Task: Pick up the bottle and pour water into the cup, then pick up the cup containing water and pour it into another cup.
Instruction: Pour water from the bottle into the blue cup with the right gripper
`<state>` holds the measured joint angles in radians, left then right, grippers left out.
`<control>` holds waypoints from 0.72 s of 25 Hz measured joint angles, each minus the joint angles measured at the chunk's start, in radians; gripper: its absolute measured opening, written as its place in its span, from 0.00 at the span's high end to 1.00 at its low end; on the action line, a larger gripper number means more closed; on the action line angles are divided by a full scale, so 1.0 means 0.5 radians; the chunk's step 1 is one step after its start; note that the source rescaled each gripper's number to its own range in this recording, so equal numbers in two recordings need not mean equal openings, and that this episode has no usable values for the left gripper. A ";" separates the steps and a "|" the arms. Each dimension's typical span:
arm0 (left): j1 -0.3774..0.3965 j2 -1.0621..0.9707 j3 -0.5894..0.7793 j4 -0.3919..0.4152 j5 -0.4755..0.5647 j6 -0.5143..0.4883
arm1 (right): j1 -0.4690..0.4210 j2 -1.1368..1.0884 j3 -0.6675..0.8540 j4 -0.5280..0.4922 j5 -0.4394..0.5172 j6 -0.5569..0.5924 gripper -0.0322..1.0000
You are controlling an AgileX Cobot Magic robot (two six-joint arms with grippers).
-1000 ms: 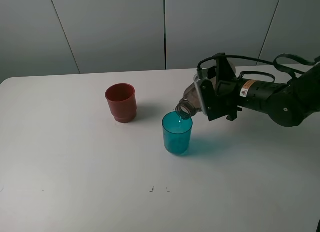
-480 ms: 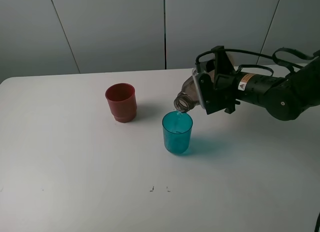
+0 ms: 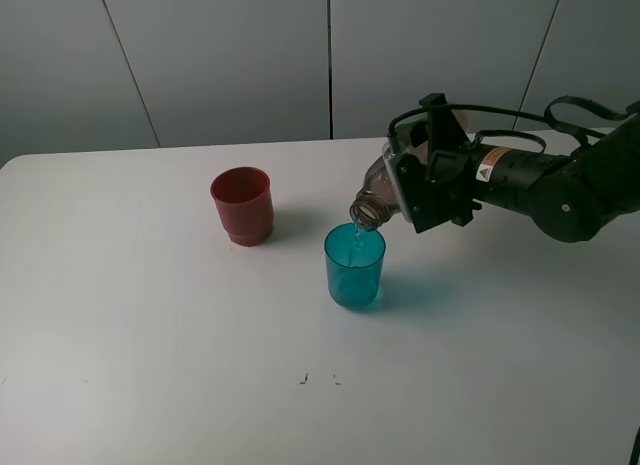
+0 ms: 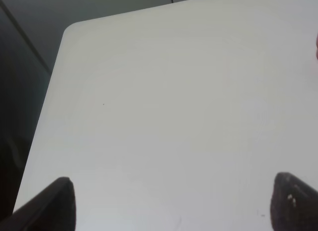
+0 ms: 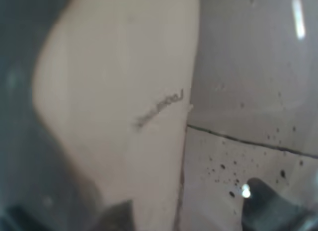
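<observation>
- right gripper [image 3: 402,190], right of centre in the high view: closed round the bottle [image 3: 374,200], which is tipped steeply, neck down-left
- bottle mouth just above the far rim of the teal cup [image 3: 354,266], mid-frame; touching or not, can't tell
- red cup [image 3: 242,205] upright, left of the teal cup, well apart
- table [image 3: 150,335]: wide bare white surface in the lower half and left; back edge runs behind the cups
- left gripper [image 4: 176,206]: fingers spread wide, holding nothing, above bare tabletop near a rounded corner
- right wrist view: blurred bottle wall [image 5: 119,107], gripper fingertips and grey panels
</observation>
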<state>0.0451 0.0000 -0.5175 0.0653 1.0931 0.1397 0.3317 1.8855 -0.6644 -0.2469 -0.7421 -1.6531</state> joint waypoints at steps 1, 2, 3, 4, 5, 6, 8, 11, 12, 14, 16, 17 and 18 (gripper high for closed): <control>0.000 0.000 0.000 0.000 0.000 0.000 | 0.000 0.000 0.000 0.000 0.000 -0.009 0.95; 0.000 0.000 0.000 0.000 0.000 0.000 | 0.000 0.000 0.000 0.000 0.000 -0.018 0.95; 0.000 0.000 0.000 0.000 0.000 0.000 | 0.000 0.000 0.000 0.000 0.000 -0.023 0.95; 0.000 0.000 0.000 0.000 0.000 0.000 | 0.000 0.000 0.000 0.000 0.000 -0.031 0.95; 0.000 0.000 0.000 0.000 0.000 0.000 | 0.000 0.000 0.000 0.000 0.000 -0.039 0.95; 0.000 0.000 0.000 0.000 0.000 0.000 | 0.000 0.000 0.000 0.000 0.000 -0.052 0.95; 0.000 0.000 0.000 0.000 0.000 0.000 | 0.000 0.000 0.000 0.000 0.000 -0.067 0.95; 0.000 0.000 0.000 0.000 0.000 -0.004 | 0.000 0.000 0.000 0.000 -0.004 -0.077 0.95; 0.000 0.000 0.000 0.000 0.000 -0.004 | 0.000 0.000 0.000 0.000 -0.004 -0.082 0.95; 0.000 0.000 0.000 0.000 0.000 -0.007 | 0.000 0.000 0.000 0.000 -0.008 -0.087 0.95; 0.000 0.000 0.000 0.000 0.000 -0.007 | 0.000 0.000 0.000 0.000 -0.016 -0.095 0.95; 0.000 0.000 0.000 0.000 0.000 -0.007 | 0.000 0.000 0.000 0.000 -0.016 -0.111 0.95; 0.000 0.000 0.000 0.000 0.000 -0.007 | 0.000 0.000 0.000 0.000 -0.016 -0.124 0.95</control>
<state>0.0451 0.0000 -0.5175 0.0653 1.0931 0.1363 0.3317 1.8855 -0.6644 -0.2469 -0.7501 -1.7152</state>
